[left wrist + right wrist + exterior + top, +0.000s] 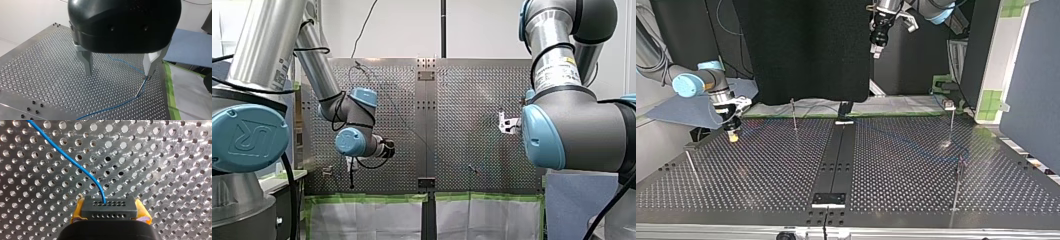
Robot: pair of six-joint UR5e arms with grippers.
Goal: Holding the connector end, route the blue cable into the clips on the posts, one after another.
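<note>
Right hand [110, 213] pinches the connector [109, 206]; left hand [118, 73] spread and empty.
Top view: right hand low over the surface [761, 175] at the view's left, left hand raised high. Left wrist view: fingers [87, 62] wide apart above the blue cable [120, 105] lying by a post [142, 87]. Right wrist view: yellow pads [77, 208] clamp the black connector; the cable curves away.

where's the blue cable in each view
front view: blue cable, faint slanting line across the perforated table.
top view: cable lying towards the view's right.
left wrist view: cable ahead of my left gripper.
right wrist view: cable leaving the connector in my right gripper.
shared landmark: the perforated table.
</note>
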